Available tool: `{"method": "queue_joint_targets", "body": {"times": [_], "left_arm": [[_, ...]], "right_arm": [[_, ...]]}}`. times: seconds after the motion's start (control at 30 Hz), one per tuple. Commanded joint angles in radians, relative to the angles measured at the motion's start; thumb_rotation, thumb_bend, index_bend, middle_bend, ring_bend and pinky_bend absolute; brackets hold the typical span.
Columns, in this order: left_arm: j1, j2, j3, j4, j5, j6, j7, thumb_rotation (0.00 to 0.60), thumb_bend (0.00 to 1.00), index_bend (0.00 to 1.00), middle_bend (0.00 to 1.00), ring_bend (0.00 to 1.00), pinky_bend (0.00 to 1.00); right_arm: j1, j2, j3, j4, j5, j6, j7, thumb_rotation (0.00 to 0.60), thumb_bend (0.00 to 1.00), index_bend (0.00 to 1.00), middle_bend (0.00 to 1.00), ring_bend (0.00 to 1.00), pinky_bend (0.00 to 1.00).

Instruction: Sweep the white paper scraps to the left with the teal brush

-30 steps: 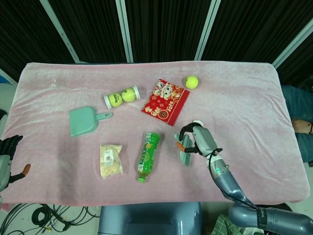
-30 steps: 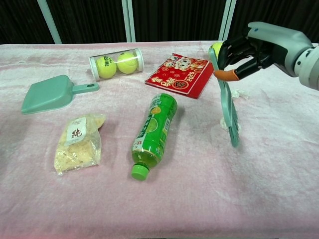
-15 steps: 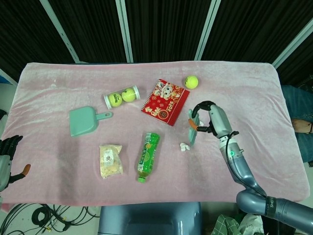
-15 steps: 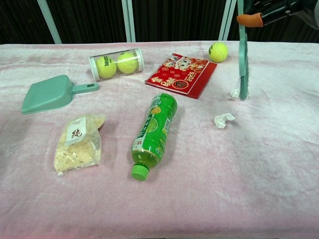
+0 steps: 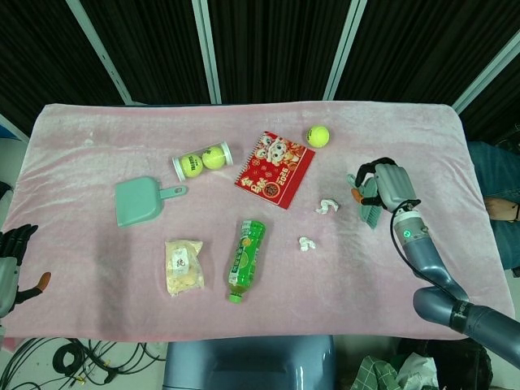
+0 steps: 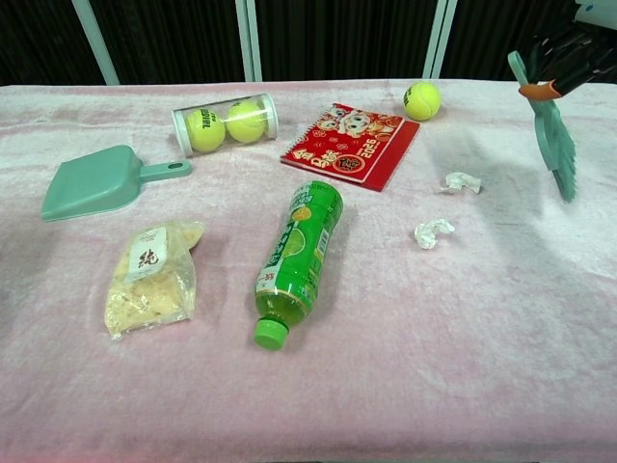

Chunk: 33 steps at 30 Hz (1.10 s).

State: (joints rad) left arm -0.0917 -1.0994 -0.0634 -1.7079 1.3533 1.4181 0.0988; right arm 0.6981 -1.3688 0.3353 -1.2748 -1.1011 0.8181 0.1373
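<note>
My right hand (image 5: 384,183) (image 6: 569,60) grips the teal brush (image 5: 367,210) (image 6: 553,135) by its handle, holding it above the cloth at the right with the bristles pointing down. Two white paper scraps lie to its left: one (image 5: 327,205) (image 6: 460,181) near the red notebook, the other (image 5: 306,243) (image 6: 432,231) nearer the front. Neither scrap touches the brush. My left hand (image 5: 15,264) rests at the far left edge of the head view, fingers apart, holding nothing.
A red notebook (image 5: 275,169), a loose tennis ball (image 5: 318,136), a tube of tennis balls (image 5: 201,161), a teal dustpan (image 5: 140,201), a snack bag (image 5: 184,266) and a green bottle (image 5: 245,258) lie on the pink cloth (image 5: 422,146), left of the scraps.
My right hand has carried the brush from beside the front scrap up and to the right, past both scraps. The scraps now lie uncovered. The left hand has not moved.
</note>
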Motion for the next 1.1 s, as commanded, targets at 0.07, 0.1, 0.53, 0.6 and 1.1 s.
{"method": "queue_joint_targets", "body": {"times": [0.07,0.1,0.53,0.6,1.1], "left_arm": [[0.001,0.0,-0.001,-0.002,-0.001,0.002,-0.002,0.6,0.31,0.1,0.07,0.06,0.04],[0.001,0.0,-0.001,-0.002,-0.001,0.003,-0.002,0.6,0.31,0.1,0.07,0.06,0.04],[-0.001,0.001,-0.002,-0.003,-0.006,-0.002,0.0,0.6,0.31,0.1,0.07,0.06,0.04],[-0.001,0.001,-0.002,-0.003,-0.006,-0.002,-0.002,0.6,0.31,0.1,0.07,0.06,0.04],[-0.002,0.003,-0.002,-0.006,-0.008,-0.007,-0.008,0.6,0.31,0.11,0.07,0.06,0.05]], "right_arm": [[0.024,-0.048,-0.013,0.084,-0.027,-0.049,0.08,0.6,0.3,0.64,0.6,0.32,0.18],[0.027,-0.054,-0.015,0.094,-0.034,-0.057,0.096,0.6,0.3,0.64,0.6,0.32,0.18],[0.083,-0.127,-0.046,0.222,-0.202,-0.067,0.314,0.6,0.33,0.64,0.6,0.32,0.18],[0.09,-0.133,-0.052,0.227,-0.227,-0.062,0.346,0.6,0.33,0.64,0.6,0.32,0.18],[0.118,-0.13,-0.111,0.14,-0.401,0.048,0.541,0.6,0.33,0.65,0.6,0.32,0.18]]}}
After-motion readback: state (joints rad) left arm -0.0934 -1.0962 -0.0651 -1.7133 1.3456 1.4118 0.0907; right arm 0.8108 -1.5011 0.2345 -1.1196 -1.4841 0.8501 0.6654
